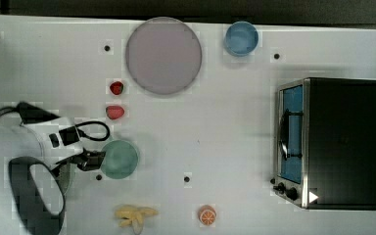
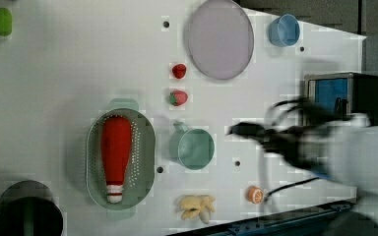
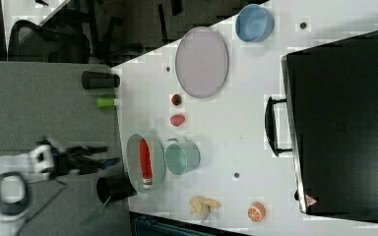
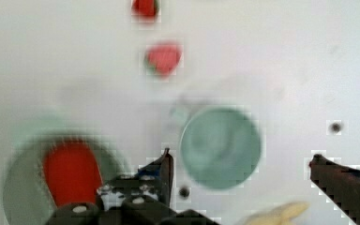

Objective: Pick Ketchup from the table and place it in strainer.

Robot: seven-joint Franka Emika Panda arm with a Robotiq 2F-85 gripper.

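The Ketchup [image 2: 115, 152], a red bottle with a white cap, lies lengthwise inside the mint-green strainer [image 2: 147, 147]. The right view shows the Ketchup [image 3: 145, 160] in the strainer [image 3: 134, 147] near the table's edge. My gripper [image 4: 240, 156] is open with nothing between its fingers. In the wrist view it hangs above the table near the round green cup [image 4: 220, 147], with the Ketchup [image 4: 70, 171] and strainer [image 4: 23, 187] off to one side. In the left view my gripper [image 2: 236, 130] hovers to the right of the cup, apart from the strainer.
Two strawberries [image 2: 178, 83] lie beyond the green cup [image 2: 194, 147]. A purple plate [image 2: 220, 39], a blue cup [image 2: 284, 29] and a toaster oven [image 1: 340, 142] stand further off. Bananas [image 2: 197, 206] and an orange half [image 2: 255, 194] lie near the front edge.
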